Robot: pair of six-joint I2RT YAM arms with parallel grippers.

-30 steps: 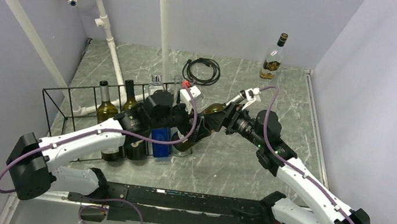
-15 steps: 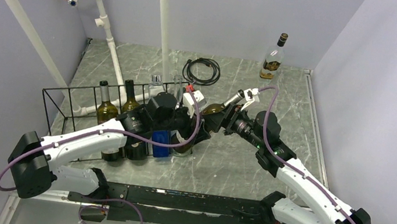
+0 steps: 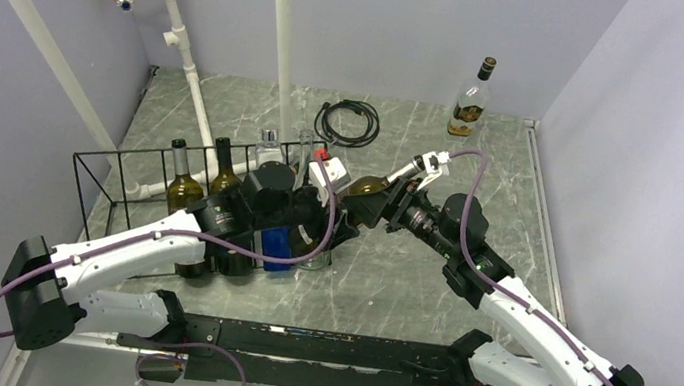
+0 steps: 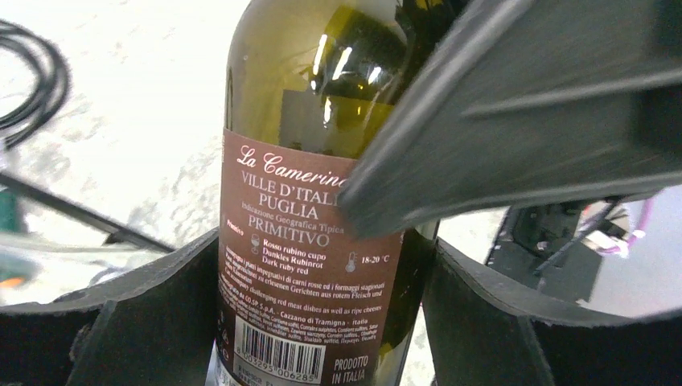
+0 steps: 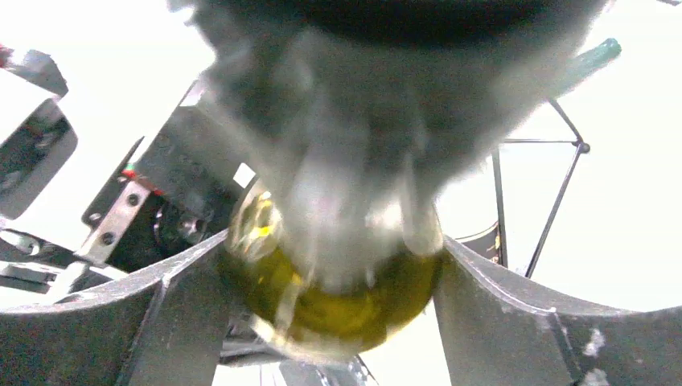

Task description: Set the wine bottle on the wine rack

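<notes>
The wine bottle point(image 3: 366, 186) is olive-green glass with a brown label. It hangs tilted over the table just right of the wine rack point(image 3: 119, 172), a low black wire frame at the left. My left gripper point(image 3: 331, 230) is shut on the bottle's labelled body point(image 4: 306, 241), with a black finger point(image 4: 153, 314) on each side. My right gripper point(image 3: 379, 208) is opening around the bottle's upper part point(image 5: 338, 297), which shows blurred between its fingers point(image 5: 499, 314). The bottle's base is hidden behind the left wrist in the top view.
Two dark bottles point(image 3: 183, 188) point(image 3: 222, 176) and a blue object point(image 3: 278, 245) sit in the rack. White pipes point(image 3: 280, 33) rise behind it. A coiled black cable point(image 3: 348, 120) lies at the back middle. A labelled clear bottle point(image 3: 470, 100) stands at the back right.
Both grippers and the bottle have risen slightly. The left arm's elbow has swung down and to the left. The left gripper has closed on the bottle, and the right is now opening.
</notes>
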